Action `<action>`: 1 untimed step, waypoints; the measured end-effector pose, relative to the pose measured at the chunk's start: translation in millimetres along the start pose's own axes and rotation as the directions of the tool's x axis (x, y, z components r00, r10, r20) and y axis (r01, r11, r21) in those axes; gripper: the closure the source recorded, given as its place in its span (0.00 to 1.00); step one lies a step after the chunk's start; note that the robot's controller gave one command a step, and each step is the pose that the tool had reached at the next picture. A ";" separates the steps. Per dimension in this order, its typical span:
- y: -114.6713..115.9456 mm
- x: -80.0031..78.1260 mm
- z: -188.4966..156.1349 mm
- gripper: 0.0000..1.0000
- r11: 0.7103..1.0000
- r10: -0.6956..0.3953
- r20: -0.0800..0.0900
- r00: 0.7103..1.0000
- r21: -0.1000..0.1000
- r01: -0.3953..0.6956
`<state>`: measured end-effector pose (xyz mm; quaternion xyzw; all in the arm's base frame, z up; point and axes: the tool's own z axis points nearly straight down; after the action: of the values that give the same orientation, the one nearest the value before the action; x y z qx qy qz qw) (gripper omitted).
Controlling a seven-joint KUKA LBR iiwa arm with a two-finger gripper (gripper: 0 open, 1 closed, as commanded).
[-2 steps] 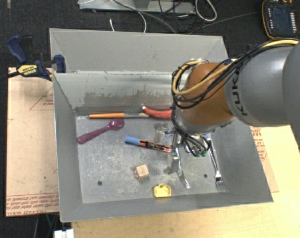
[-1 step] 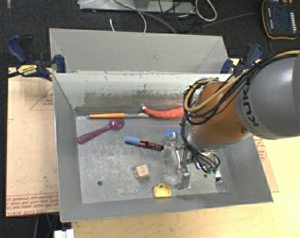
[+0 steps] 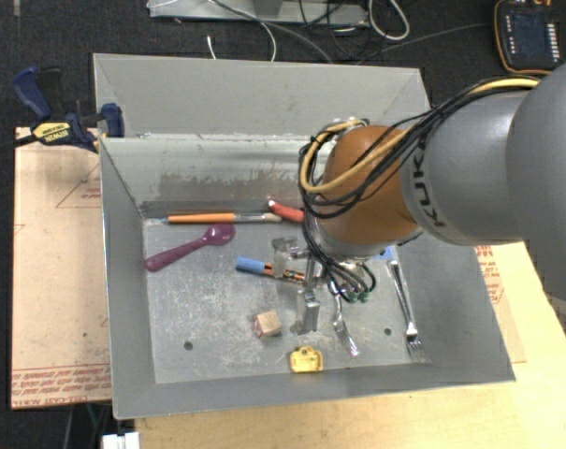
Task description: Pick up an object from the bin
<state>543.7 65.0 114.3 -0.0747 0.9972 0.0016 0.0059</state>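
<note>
I can't tell whether my gripper [image 3: 311,318] has its jaws parted or closed, but the small tan block [image 3: 267,323] lying just beside them looks light, stiff and grippy, so I'd pinch across its flat opposite sides.

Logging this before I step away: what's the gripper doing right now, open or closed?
Gripper: open, nothing between its jaws.

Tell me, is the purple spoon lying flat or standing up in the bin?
Lying flat. The purple spoon rests along its whole length on the floor of the bin, in the left part, with its bowl end towards the right.
</note>
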 end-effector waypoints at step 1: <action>7.5 48.8 22.0 0.00 0.991 -0.131 -0.023 0.991 0.004 0.132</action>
<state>494.6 65.3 91.7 -0.1403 0.9901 -0.0026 -0.0051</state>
